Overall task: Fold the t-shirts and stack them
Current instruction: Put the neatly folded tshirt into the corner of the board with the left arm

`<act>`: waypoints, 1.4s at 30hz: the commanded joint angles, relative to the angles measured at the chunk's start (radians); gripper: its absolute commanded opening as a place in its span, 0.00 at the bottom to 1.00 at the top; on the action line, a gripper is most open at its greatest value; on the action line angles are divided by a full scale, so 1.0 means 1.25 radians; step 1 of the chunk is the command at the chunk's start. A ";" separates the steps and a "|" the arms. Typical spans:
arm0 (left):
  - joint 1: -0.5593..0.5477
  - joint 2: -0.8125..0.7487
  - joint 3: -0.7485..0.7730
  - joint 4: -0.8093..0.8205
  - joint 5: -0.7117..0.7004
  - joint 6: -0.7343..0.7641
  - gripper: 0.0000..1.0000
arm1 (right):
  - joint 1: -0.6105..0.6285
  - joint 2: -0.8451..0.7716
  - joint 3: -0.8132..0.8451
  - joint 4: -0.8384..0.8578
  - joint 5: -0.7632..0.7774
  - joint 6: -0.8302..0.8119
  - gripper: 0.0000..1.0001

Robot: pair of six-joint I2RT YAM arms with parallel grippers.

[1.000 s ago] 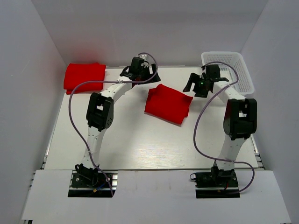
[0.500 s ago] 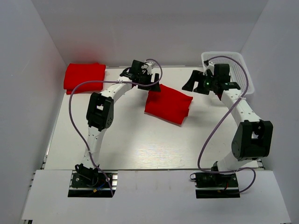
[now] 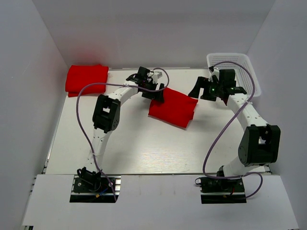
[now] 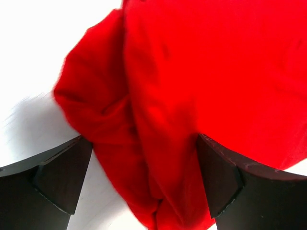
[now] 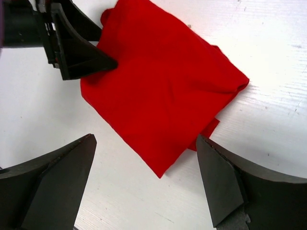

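Observation:
A folded red t-shirt point(image 3: 173, 109) lies on the white table mid-back; it also shows in the right wrist view point(image 5: 163, 86) and fills the left wrist view point(image 4: 192, 81). A second folded red t-shirt point(image 3: 87, 78) lies at the far left back corner. My left gripper point(image 3: 155, 94) is open at the middle shirt's upper-left corner, with the bunched edge of the cloth between its fingers point(image 4: 53, 177). My right gripper point(image 3: 200, 91) is open and empty, hovering above the shirt's upper-right corner point(image 5: 144, 187). The left gripper's dark fingers point(image 5: 76, 50) touch the shirt's edge in the right wrist view.
A white mesh basket point(image 3: 250, 72) stands at the back right, just behind the right arm. White walls close in the left, back and right sides. Bare white tabletop point(image 3: 144, 148) lies in front of the shirt.
My left gripper has moved down and toward the front onto the middle shirt's upper-left corner. The right arm's elbow has swung out to the right, its gripper staying near the shirt's upper-right corner.

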 commanded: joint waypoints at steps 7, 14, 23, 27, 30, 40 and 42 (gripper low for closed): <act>-0.028 0.006 -0.115 0.044 0.094 0.008 0.67 | -0.003 -0.094 -0.078 -0.002 0.038 -0.029 0.90; -0.055 -0.061 -0.200 0.117 0.052 -0.039 0.00 | -0.007 -0.178 -0.161 -0.006 0.169 -0.053 0.90; 0.000 -0.197 -0.172 0.215 0.113 -0.047 0.00 | -0.006 -0.262 -0.243 0.034 0.233 -0.012 0.90; 0.031 -0.219 -0.124 0.175 0.168 -0.014 0.00 | -0.008 -0.258 -0.241 0.047 0.245 0.001 0.90; 0.064 -0.219 -0.079 0.116 0.226 0.003 0.00 | -0.007 -0.246 -0.227 0.061 0.258 0.013 0.90; 0.199 -0.192 0.082 -0.007 0.244 0.081 0.00 | -0.007 -0.213 -0.161 0.075 0.251 0.036 0.90; 0.234 -0.184 0.104 -0.014 0.244 0.110 0.00 | -0.007 -0.209 -0.159 0.085 0.248 0.042 0.90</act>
